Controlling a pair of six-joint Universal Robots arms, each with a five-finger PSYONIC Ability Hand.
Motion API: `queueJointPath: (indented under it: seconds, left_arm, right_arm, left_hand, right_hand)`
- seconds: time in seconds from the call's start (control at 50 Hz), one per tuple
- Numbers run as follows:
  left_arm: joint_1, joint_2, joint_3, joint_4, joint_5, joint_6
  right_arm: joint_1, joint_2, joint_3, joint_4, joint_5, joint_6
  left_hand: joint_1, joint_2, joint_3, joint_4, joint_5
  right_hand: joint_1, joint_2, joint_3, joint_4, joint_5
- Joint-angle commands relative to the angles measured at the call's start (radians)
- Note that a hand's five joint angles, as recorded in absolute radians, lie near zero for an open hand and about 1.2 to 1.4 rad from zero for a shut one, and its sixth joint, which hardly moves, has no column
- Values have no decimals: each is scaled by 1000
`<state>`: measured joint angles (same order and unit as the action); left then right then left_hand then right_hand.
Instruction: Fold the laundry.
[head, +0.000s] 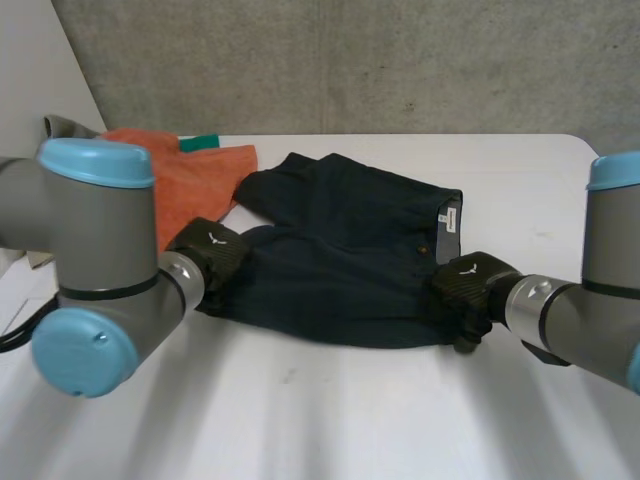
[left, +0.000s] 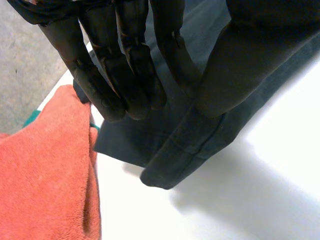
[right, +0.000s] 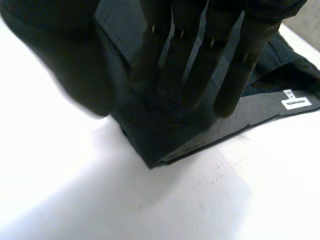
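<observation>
I see the dark blue trousers (head: 340, 250) lying on the worktop (head: 350, 410). My left robot hand (head: 210, 255) is at their leg end and my right robot hand (head: 470, 280) is at their waistband corner. Both have straight fingers, the left closed on the trousers, the right half open and holding nothing. An orange towel (head: 195, 185) lies just beside the trousers.

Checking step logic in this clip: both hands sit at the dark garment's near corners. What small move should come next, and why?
Probably close the right hand on its near corner. The left hand already grips the dark garment, but the right hand is still half open at its corner, so no fold can start yet.
</observation>
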<state>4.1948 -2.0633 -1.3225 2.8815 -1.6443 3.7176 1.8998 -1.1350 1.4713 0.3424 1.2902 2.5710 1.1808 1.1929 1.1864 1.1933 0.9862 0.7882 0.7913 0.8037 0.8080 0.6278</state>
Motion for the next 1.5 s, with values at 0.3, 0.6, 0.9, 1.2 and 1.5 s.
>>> queueJointPath:
  seconds: [0.3, 0.6, 0.9, 1.2, 1.5]
  left_arm:
    - [1, 109, 91, -103, 43, -125]
    - [5, 120, 63, -140, 75, -186]
    - [13, 216, -279, -314, 210, 128]
    - [-62, 26, 70, -148, 50, 134]
    - [-82, -611, 1098, 51, -5, 111]
  right_arm:
    - [42, -34, 185, -305, 26, 158]
    - [116, 92, 124, -476, 238, 202]
    - [-31, -229, 231, 275, -107, -377]
    - [-103, -48, -46, 327, -95, -191]
    - [-107, 263, -434, -164, 182, 74]
  left_hand:
    - [215, 203, 210, 203, 236]
    - [215, 203, 210, 203, 236]
    - [215, 203, 210, 203, 236]
    - [215, 203, 210, 203, 236]
    - [215, 203, 210, 203, 236]
  right_hand:
    - [-314, -317, -330, -334, -328]
    - [608, 605, 593, 588, 594]
    - [608, 605, 593, 588, 594]
    - [608, 605, 593, 588, 594]
    - [608, 605, 593, 588, 594]
